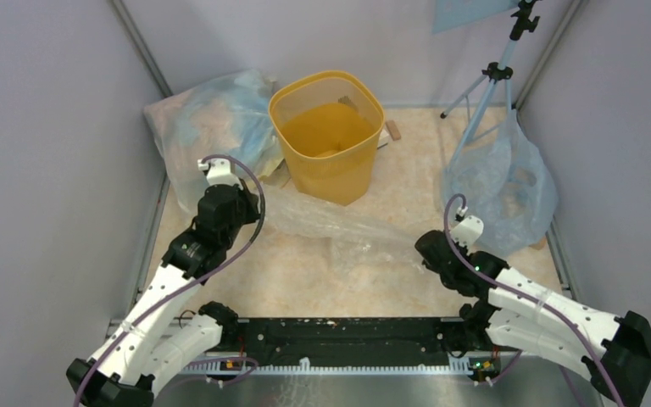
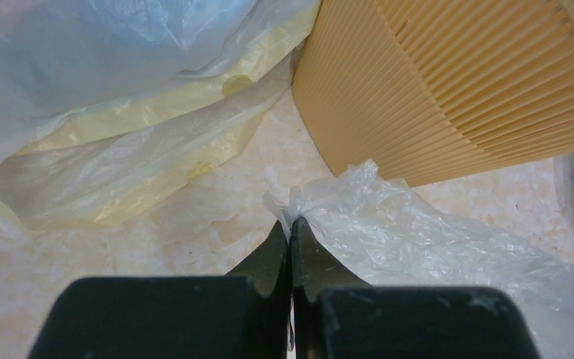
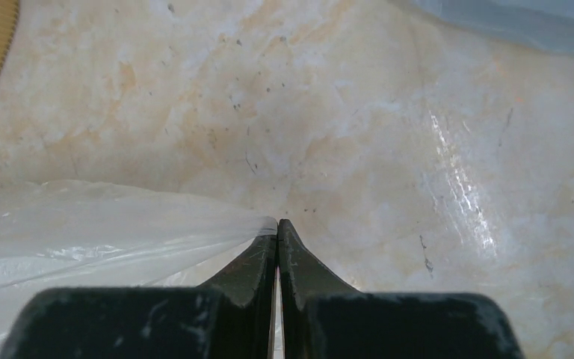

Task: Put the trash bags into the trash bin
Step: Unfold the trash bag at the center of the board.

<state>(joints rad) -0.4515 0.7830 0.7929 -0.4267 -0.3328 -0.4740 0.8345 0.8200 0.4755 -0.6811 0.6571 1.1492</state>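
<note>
The trash bag is held up off the table, a sheet of clear wrinkled film spread between my two arms, in front of the trash bin and not in it. Its left end is held up just beside the bin, and its right end reaches out across the marbled top.

My left gripper is closed tight, fingers pressed together with no gap, and a crumpled corner of the bag is nipped at their tips. From that pinch the film fans out to the right in front of the bin's ribbed wall. My right gripper is also fully closed. In its wrist view the bag's edge narrows to a point that ends right at the seam between the fingers, so I read it as pinched there too; the rest of the film trails off to the left of the fingers.

The bin stands upright at the back of the table, open mouth up. A bluish sack leans against its left side, with a fold of yellowish film lying under it. A second bluish sack sits in the right-hand corner at the foot of a tripod, close behind the right gripper.
</note>
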